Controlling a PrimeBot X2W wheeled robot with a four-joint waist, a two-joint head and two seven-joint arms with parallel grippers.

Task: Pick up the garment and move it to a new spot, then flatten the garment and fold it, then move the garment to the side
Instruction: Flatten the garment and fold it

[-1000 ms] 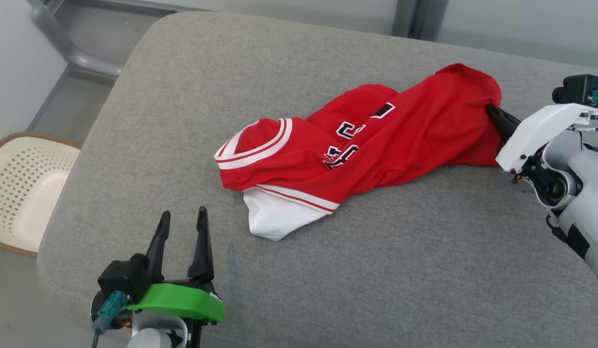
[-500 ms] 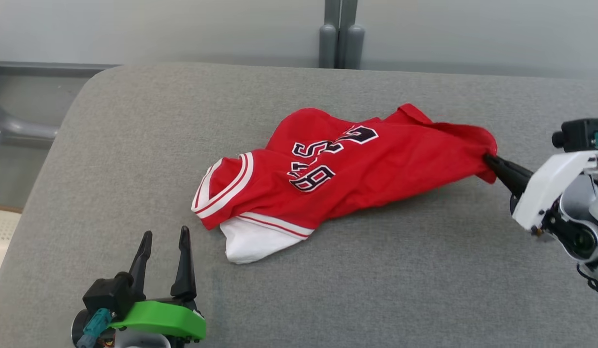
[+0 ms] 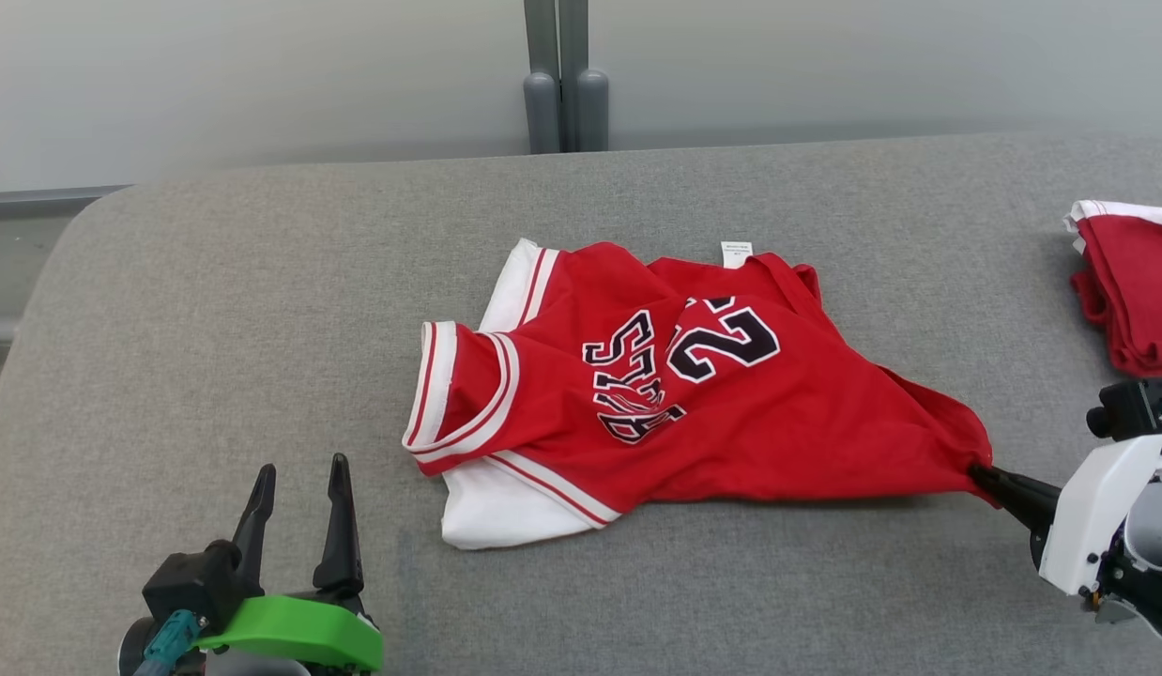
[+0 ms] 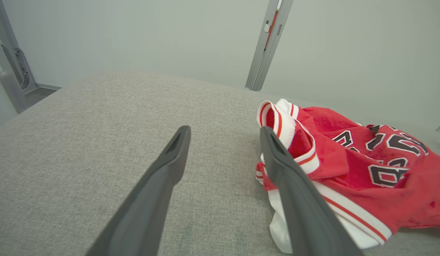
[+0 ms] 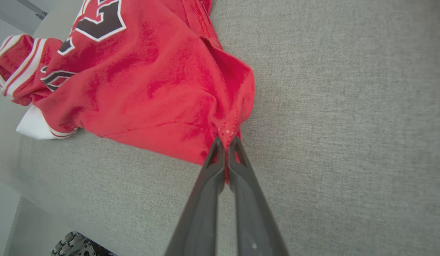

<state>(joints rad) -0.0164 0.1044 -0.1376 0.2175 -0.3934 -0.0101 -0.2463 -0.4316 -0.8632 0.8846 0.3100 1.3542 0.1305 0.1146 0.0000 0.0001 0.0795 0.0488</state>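
My right tool (image 3: 979, 470), lower right, pinches a corner of the crumpled red-and-white jersey (image 3: 712, 413). Its length runs left, and the white-trimmed end seems nearest my wide-open left tool (image 3: 301, 467).

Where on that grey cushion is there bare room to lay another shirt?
Bare grey fabric cushion lies left of the crumpled red-and-white jersey, ahead of the open left gripper, and behind the jersey. The right is crowded: the right gripper pinches the jersey's corner beside another red garment.

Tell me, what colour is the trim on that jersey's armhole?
The trim is white with red stripes, the jersey red; best seen in the left wrist view.
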